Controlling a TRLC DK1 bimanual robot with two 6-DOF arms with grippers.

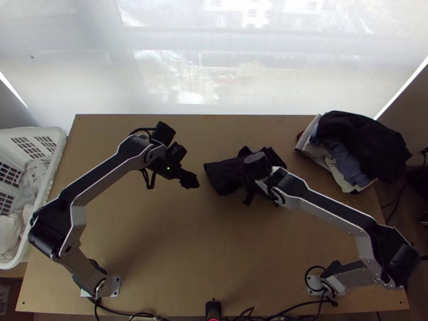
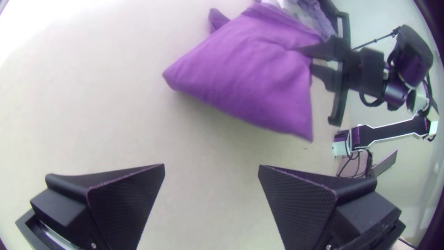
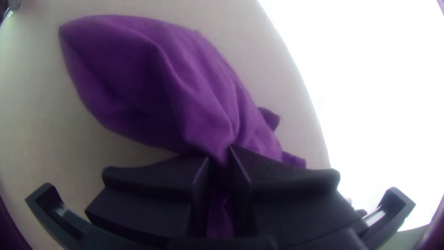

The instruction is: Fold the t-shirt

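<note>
Right wrist view: flat black fingers (image 3: pixel 286 180) of right gripper (image 1: pixel 243 170) pinch gathered part of t-shirt (image 3: pixel 199 92); bunched cloth fans out beyond fingertips. Left wrist view: left gripper (image 1: pixel 191 181) has fingers spread, t-shirt ahead of them, apart. Top view: t-shirt over wooden table (image 1: pixel 176 251), between grippers; clothes pile (image 1: pixel 364 144) at far right corner, white basket (image 1: pixel 51 176) beside left edge.
</note>
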